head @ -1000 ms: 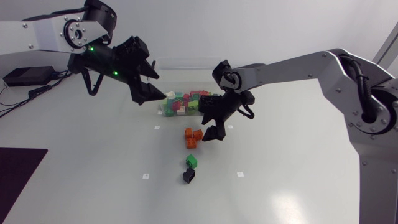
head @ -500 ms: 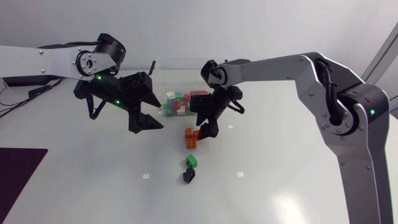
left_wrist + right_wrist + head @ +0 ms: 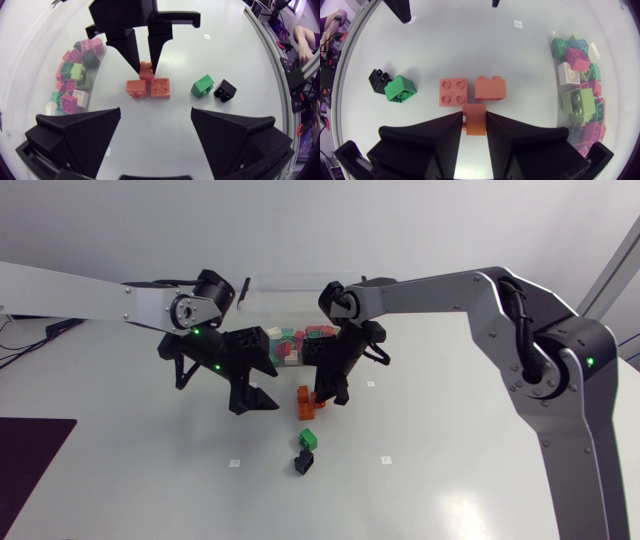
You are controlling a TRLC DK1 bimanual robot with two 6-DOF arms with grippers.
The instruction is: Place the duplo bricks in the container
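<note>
Right gripper (image 3: 474, 118) clamped on an orange brick (image 3: 476, 120) low on the table, just beside the clear container (image 3: 256, 298).

Its two fingers pressed that brick from either side, and two other orange bricks (image 3: 470, 91) lay touching it just ahead, one with its studs up, one on its side. Beside this cluster, on the side away from the container, sat a green brick (image 3: 308, 439) with a black brick (image 3: 303, 463) against it. Behind the right gripper the container held a heap of mixed bricks (image 3: 290, 346) in pink, green, white and teal. Coming in from the other side, the left gripper (image 3: 255, 402) hung over the bare tabletop near the orange cluster, its fingers spread wide with nothing between them.
</note>
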